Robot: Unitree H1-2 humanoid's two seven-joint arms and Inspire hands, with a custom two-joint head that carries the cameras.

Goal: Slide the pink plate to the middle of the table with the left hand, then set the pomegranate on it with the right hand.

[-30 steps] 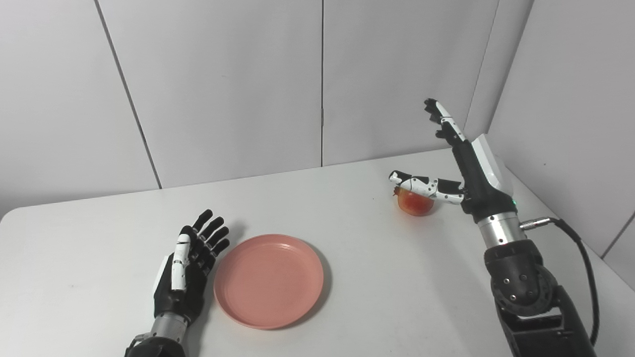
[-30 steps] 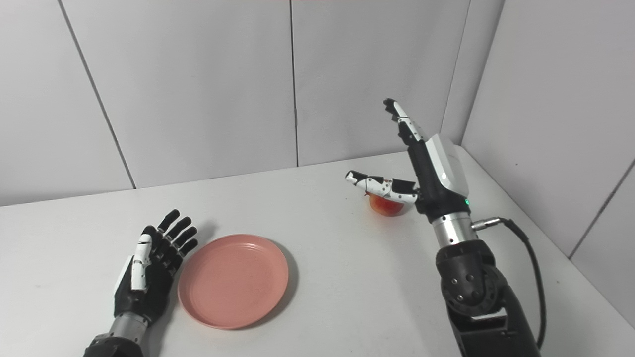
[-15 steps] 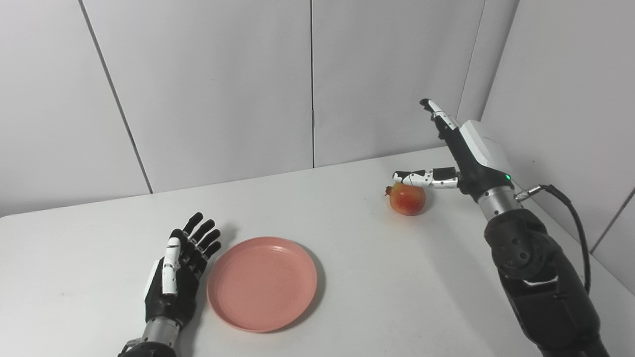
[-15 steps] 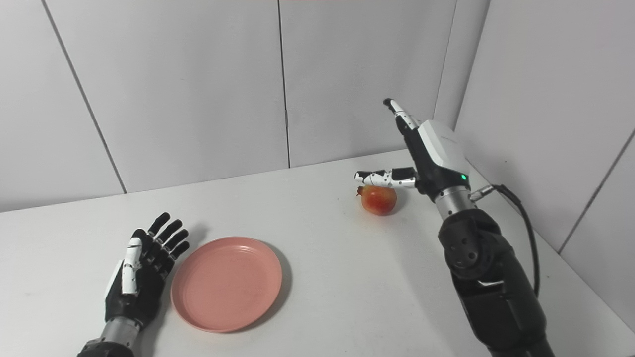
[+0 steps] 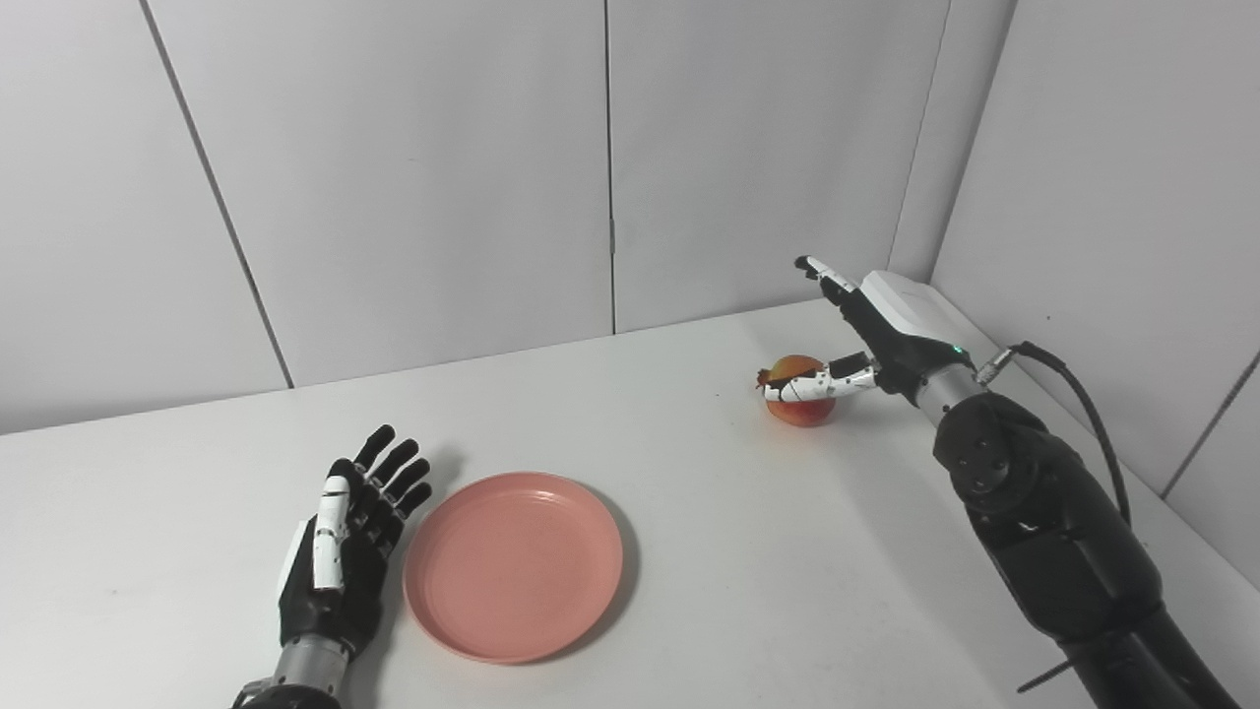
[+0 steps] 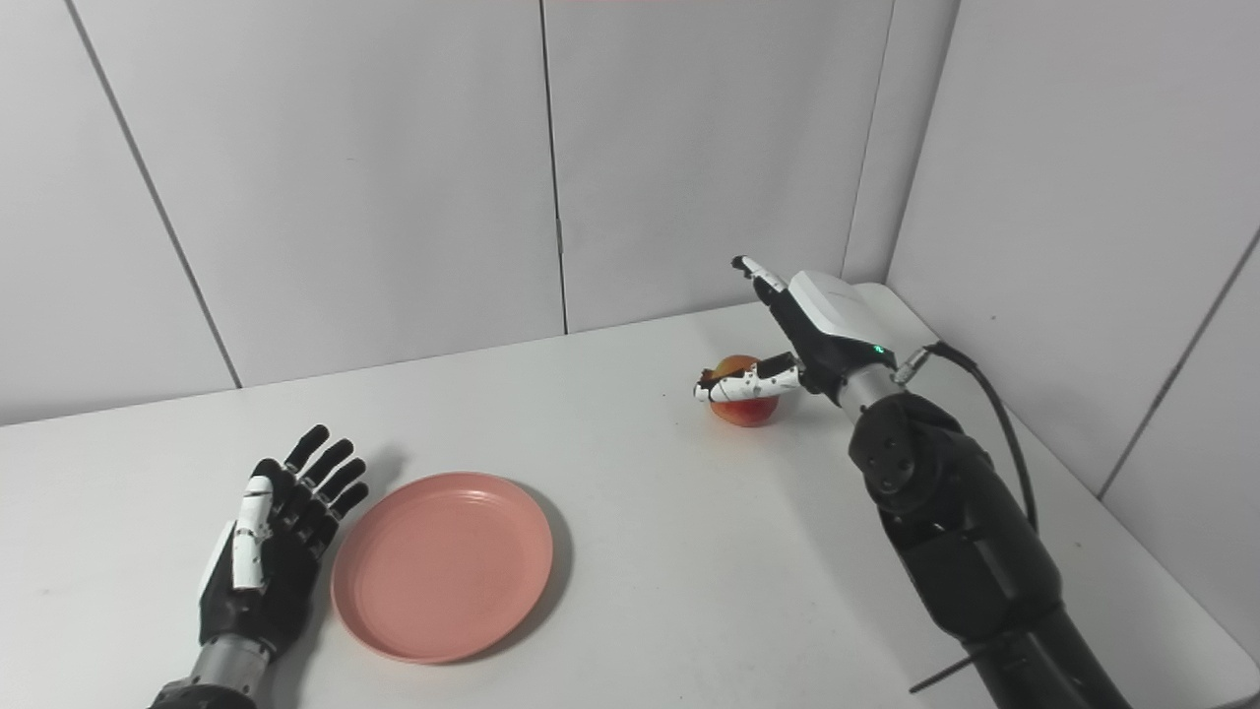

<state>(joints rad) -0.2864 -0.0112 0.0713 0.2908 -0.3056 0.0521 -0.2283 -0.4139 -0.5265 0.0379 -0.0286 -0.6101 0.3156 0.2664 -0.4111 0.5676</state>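
Pink plate (image 5: pixel 513 566) lies flat on the white surface (image 5: pixel 689 591) at the near left. The left hand (image 5: pixel 345 547) rests just beside its left rim, released, fingers apart. Far right, the pomegranate (image 5: pixel 799 392) sits on the surface. The right hand (image 5: pixel 866 330) is at the fruit, unclenched: thumb across its near side, fingers raised above it, not grasping.

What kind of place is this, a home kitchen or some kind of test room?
Most likely a robot test booth, not a kitchen: bare grey wall panels close in a plain white table, which carries only a pink plate and a pomegranate.
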